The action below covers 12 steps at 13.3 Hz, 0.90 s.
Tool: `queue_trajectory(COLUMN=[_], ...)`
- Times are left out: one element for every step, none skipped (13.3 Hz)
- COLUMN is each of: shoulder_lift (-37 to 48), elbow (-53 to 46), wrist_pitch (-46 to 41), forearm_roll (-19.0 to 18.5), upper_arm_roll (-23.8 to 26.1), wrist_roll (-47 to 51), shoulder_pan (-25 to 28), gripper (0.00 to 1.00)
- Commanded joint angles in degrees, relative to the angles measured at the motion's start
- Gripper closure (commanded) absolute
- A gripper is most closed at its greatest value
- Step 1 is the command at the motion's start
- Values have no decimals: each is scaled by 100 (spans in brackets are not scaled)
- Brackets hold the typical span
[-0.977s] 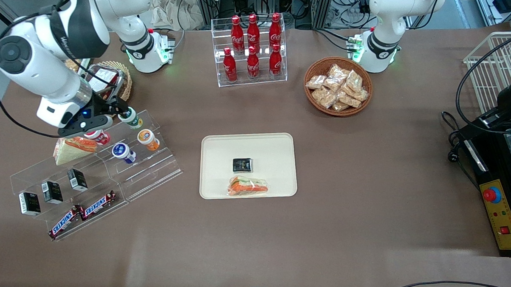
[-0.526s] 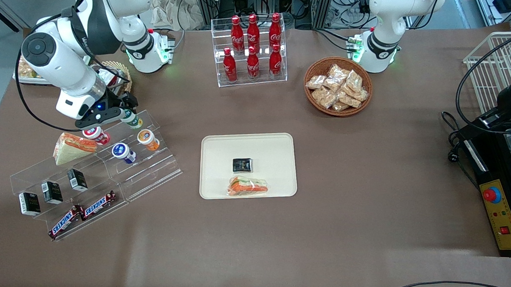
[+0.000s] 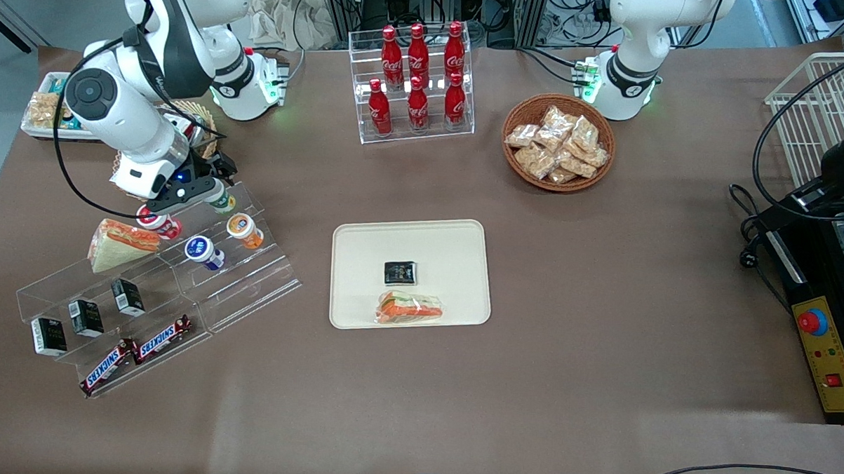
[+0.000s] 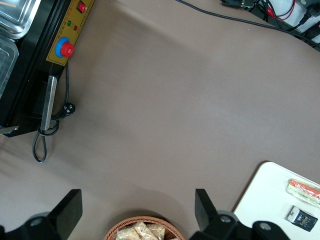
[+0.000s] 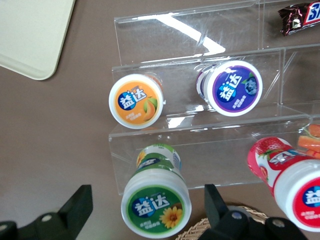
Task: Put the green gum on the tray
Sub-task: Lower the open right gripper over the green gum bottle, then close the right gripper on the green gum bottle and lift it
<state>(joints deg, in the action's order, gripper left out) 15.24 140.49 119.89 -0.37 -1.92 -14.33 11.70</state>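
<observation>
Gum bottle first: the green gum [image 3: 221,201] sits on the top step of the clear stand [image 3: 252,287], toward the working arm's end of the table. In the front view it is at about ten o'clock from the tray [image 3: 408,224], and well apart from it. The gripper [image 3: 210,189] hangs right over the bottle. In the right wrist view the gripper [image 5: 147,202] has its fingers [image 5: 76,204] spread wide, one on each side of the green gum [image 5: 156,202], with a gap on both sides. They do not touch it. One step down, at about five o'clock from the green gum in the front view, stands the orange bottle [image 3: 244,230], with the blue bottle [image 3: 202,250] beside it. A red bottle [image 3: 157,221] stands on the top step too. On the tray lie a black packet [image 3: 400,272] and a wrapped sandwich [image 3: 410,309].
</observation>
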Motion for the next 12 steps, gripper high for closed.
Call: queue_trajectory(shoulder_lift=[120, 93, 76, 49, 32, 6, -38, -73, -83, -100, -109, -100], elbow=[181, 181, 181, 181, 181, 190, 190, 190, 190, 190, 190, 190], wrist_pitch=[175, 201, 210, 210, 219, 228, 228, 228, 237, 237, 237, 228], forearm_roll=[-24, -24, -50, -112, -121, -156, -208, -261, -279, -279, -288, -279], upper_arm_roll=[-28, -28, -28, -28, -28, -28, -28, -28, -28, -28, -28, -28], wrist_roll=[-87, -87, -96, -96, -105, -105, -105, -105, -105, -105, -105, -105], shoulder_pan=[16, 16, 16, 16, 16, 7, 7, 7, 7, 7, 16, 7], gripper=[1, 1, 1, 1, 2, 2, 2, 2, 2, 4, 12, 38])
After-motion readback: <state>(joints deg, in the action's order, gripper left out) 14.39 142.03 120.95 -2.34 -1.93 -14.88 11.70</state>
